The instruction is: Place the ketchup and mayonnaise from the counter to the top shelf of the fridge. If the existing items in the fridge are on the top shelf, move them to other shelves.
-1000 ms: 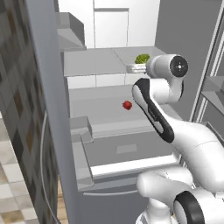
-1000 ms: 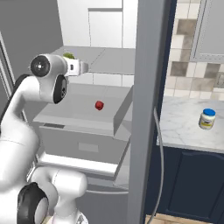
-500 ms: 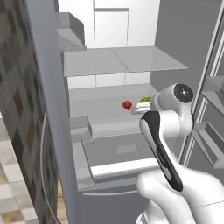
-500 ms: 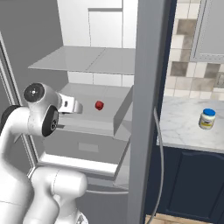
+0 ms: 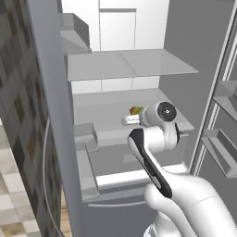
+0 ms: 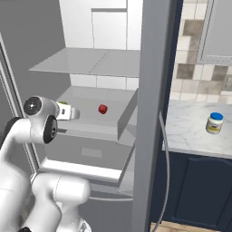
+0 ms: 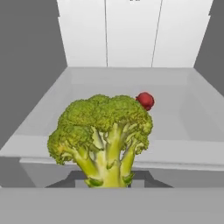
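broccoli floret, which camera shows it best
The hand view: the broccoli floret sits large and central, crown and stalk clear, stalk base held in the end effector. The left base view gives a small green patch beside the wrist; the right base view shows a sliver.

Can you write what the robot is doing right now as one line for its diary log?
gripper: shut on broccoli | place: in front of the middle fridge shelf | red ball: on that shelf | mayonnaise: on counter

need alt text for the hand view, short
A green broccoli floret, gripped at its stalk by the shut gripper, fills the foreground. Behind it a small red ball sits on a light-grey fridge shelf.
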You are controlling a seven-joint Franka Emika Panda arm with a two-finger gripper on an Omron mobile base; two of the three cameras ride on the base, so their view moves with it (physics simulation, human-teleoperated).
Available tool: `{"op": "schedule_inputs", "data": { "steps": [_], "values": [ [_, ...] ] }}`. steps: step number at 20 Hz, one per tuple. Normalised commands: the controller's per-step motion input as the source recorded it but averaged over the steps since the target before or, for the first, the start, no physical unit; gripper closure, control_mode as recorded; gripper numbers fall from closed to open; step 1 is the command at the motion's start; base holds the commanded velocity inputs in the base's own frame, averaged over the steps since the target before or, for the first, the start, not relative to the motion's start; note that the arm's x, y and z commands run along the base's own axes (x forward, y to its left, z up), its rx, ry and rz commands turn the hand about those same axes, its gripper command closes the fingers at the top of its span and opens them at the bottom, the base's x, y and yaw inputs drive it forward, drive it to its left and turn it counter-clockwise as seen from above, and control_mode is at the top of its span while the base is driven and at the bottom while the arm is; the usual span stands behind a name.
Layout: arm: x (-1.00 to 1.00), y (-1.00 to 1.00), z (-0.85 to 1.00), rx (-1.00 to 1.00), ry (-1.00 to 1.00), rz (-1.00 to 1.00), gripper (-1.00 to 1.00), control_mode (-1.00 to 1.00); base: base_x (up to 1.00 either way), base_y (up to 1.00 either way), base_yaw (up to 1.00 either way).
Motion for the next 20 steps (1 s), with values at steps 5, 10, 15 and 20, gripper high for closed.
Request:
{"op": "schedule_inputs", "data": {
  "steps": [5,10,15,20],
  "values": [
    [0.89,0.24,-0.22,0.00,-0.05,0.00,1.00,-1.00,0.00,0.00,0.00],
    [0.68,0.09,-0.06,0.00,0.02,0.01,1.00,-1.00,0.00,0.00,0.00],
    [0.49,0.00,0.00,0.00,0.15,0.03,1.00,-1.00,0.00,0.00,0.00],
    [0.31,0.00,-0.08,0.00,0.20,0.01,1.00,-1.00,0.00,0.00,0.00]
  ]
}}
